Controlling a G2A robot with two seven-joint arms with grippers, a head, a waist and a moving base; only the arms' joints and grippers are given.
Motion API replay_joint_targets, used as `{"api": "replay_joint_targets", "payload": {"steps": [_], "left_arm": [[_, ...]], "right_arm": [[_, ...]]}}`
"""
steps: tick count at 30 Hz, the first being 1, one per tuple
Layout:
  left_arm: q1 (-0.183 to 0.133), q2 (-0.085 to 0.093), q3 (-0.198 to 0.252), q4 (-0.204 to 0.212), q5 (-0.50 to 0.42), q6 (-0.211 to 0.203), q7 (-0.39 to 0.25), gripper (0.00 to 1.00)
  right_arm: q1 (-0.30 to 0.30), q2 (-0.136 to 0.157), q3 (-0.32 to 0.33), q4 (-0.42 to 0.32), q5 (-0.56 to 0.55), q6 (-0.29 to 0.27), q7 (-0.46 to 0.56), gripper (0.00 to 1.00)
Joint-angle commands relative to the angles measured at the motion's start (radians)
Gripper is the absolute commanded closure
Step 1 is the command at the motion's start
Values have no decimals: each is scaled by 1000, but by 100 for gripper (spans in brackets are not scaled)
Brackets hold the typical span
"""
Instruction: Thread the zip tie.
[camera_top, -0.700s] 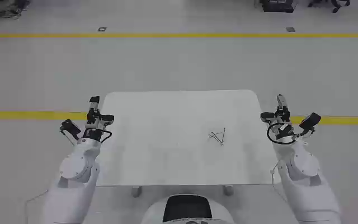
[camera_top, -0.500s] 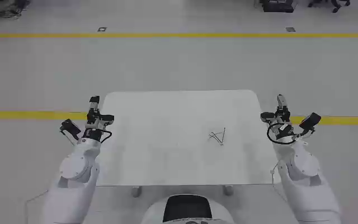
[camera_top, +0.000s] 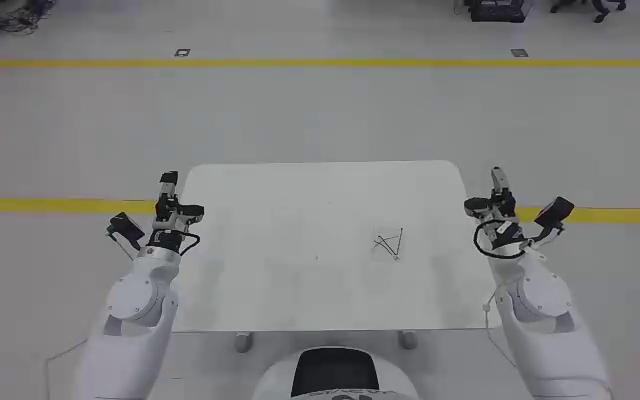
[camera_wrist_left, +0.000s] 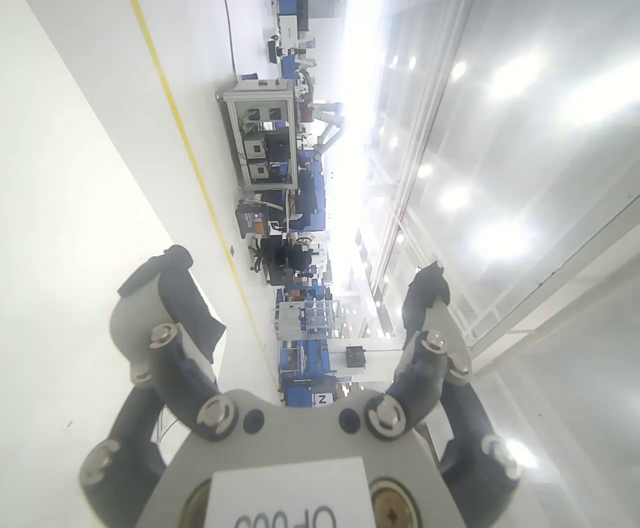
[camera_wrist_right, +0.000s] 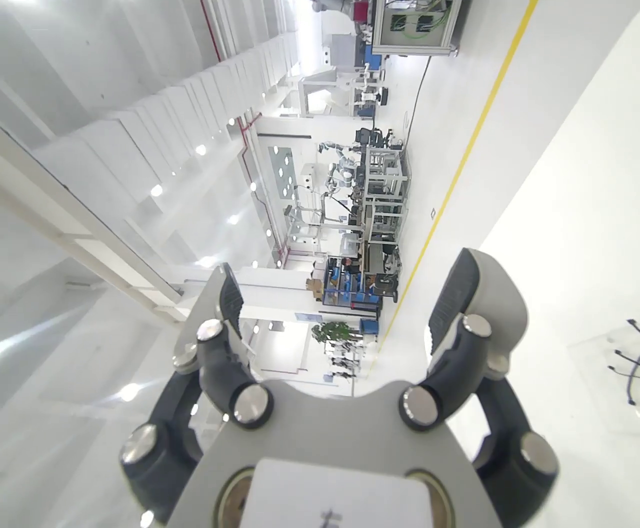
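Observation:
Thin black zip ties (camera_top: 390, 243) lie crossed in a small heap on the right half of the white table (camera_top: 290, 260). They also appear as dark strands (camera_wrist_right: 626, 361) in the right wrist view. My left gripper (camera_top: 168, 180) hangs just off the table's left edge, open and holding nothing, as its own view (camera_wrist_left: 300, 282) shows. My right gripper (camera_top: 497, 177) is just off the table's right edge, well away from the zip ties. It too is open and holds nothing, as seen in the right wrist view (camera_wrist_right: 345, 285).
The table stands on a pale floor crossed by a yellow line (camera_top: 60, 205) at the level of both grippers. A second yellow line (camera_top: 320, 63) runs farther back. Machines and racks (camera_wrist_left: 260, 135) stand far off in the hall.
My right arm has shifted slightly toward the table. The left arm and the zip ties have not moved.

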Motion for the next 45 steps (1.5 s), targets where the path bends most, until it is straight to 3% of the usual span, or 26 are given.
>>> {"api": "replay_joint_targets", "payload": {"steps": [1, 4, 6, 15, 21, 27, 39, 45], "left_arm": [[0, 0, 0, 0, 0, 0, 0, 0], [0, 0, 0, 0, 0, 0, 0, 0], [0, 0, 0, 0, 0, 0, 0, 0], [0, 0, 0, 0, 0, 0, 0, 0], [0, 0, 0, 0, 0, 0, 0, 0], [0, 0, 0, 0, 0, 0, 0, 0], [0, 0, 0, 0, 0, 0, 0, 0], [0, 0, 0, 0, 0, 0, 0, 0]], "right_arm": [[4, 1, -10, 0, -56, 8, 33, 0], [17, 5, -37, 4, -136, 40, 106, 0], [23, 7, -50, 13, -180, 26, 158, 0], [23, 7, -50, 13, -180, 26, 158, 0], [150, 20, -68, 50, -363, 64, 305, 0], [272, 26, -133, 114, -503, 96, 447, 0], [272, 26, -133, 114, -503, 96, 447, 0], [363, 31, -183, 141, -634, 95, 553, 0]]}}
